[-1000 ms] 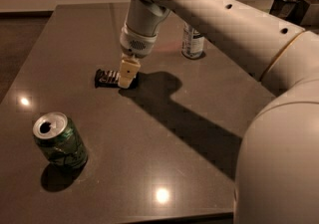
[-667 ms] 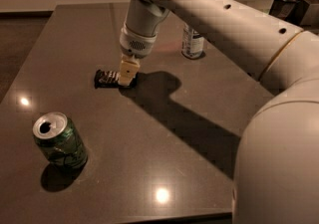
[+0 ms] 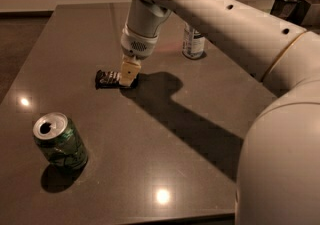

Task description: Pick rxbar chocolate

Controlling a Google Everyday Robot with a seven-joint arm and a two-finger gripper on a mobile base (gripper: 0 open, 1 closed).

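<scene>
The rxbar chocolate (image 3: pixel 107 79) is a small flat black-wrapped bar with pale lettering. It lies on the dark table (image 3: pixel 165 169) left of centre. My gripper (image 3: pixel 129 73) reaches straight down from the white arm and sits at the bar's right end, covering that end. The bar's left part shows beside it and rests on the table.
A green soda can (image 3: pixel 60 141) stands upright near the front left. A silvery container (image 3: pixel 193 43) stands at the back, partly hidden by my arm. Dark items (image 3: pixel 292 1) sit off the table's back right. The arm casts a broad shadow across the middle.
</scene>
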